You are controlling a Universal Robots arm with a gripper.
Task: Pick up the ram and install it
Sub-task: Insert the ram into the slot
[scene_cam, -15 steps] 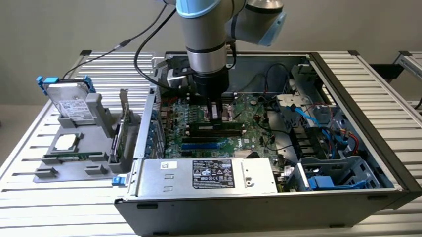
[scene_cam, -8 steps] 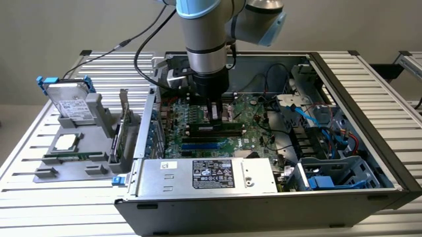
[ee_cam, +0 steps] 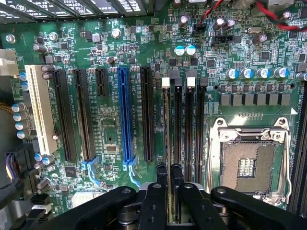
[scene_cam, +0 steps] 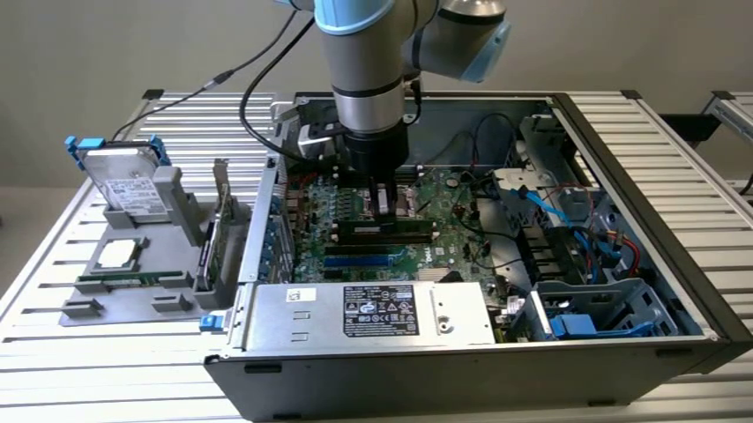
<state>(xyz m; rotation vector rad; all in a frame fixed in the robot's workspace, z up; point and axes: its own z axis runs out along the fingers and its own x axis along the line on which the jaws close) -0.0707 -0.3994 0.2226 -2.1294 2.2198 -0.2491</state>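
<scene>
**Ram at the memory slots, claw clamped on it.**
The gripper (scene_cam: 379,210) stands inside the computer case (scene_cam: 471,383), its fingers (ee_cam: 162,179) closed together on the ram (ee_cam: 168,210). The ram is held edge-on at the memory slots (ee_cam: 184,124), between the CPU socket (ee_cam: 249,167) and the black expansion slot (ee_cam: 146,115), near the middle of the motherboard (ee_cam: 110,127). Whether it is seated cannot be told. Judged light, stiff, thin and fragile. Best gripped mid-length on the flat faces near the upper edge, clear of the contacts.

Soft, even light; mild glare on motherboard (ee_cam: 110,52)
</scene>
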